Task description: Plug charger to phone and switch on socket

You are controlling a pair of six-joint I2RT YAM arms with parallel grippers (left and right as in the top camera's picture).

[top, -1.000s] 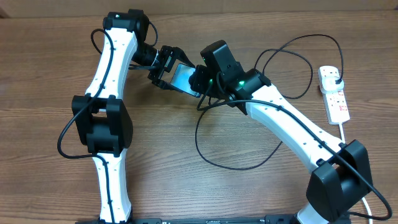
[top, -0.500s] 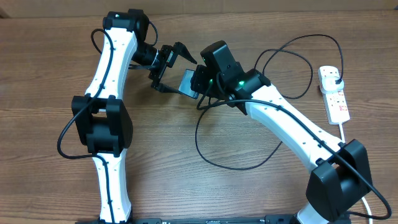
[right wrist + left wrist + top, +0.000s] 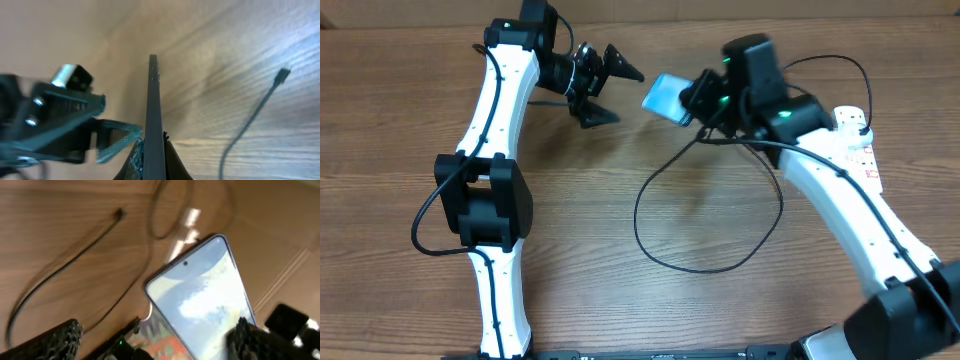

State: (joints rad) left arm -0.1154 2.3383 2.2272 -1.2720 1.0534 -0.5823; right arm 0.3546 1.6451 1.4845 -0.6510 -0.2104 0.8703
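Observation:
The phone (image 3: 663,96), its screen bright blue, is held off the table by my right gripper (image 3: 692,101), which is shut on its right end. In the right wrist view the phone (image 3: 153,110) is edge-on between the fingers (image 3: 153,152). My left gripper (image 3: 628,96) is open and empty just left of the phone, not touching it. Its wrist view shows the phone (image 3: 200,287) between its spread fingers (image 3: 155,339). The charger cable (image 3: 705,269) loops on the table, and its connector tip (image 3: 119,214) (image 3: 284,74) lies loose. The socket (image 3: 865,160) lies at the far right with the white plug (image 3: 860,124) in it.
The right arm (image 3: 840,200) crosses over part of the power strip and the cable. The left arm (image 3: 495,110) stands along the left side. A wall edge runs along the back of the wooden table (image 3: 400,120).
My left gripper let go of the phone, opened and moved a little toward the back. My right gripper carried the phone right and toward the back, away from it.

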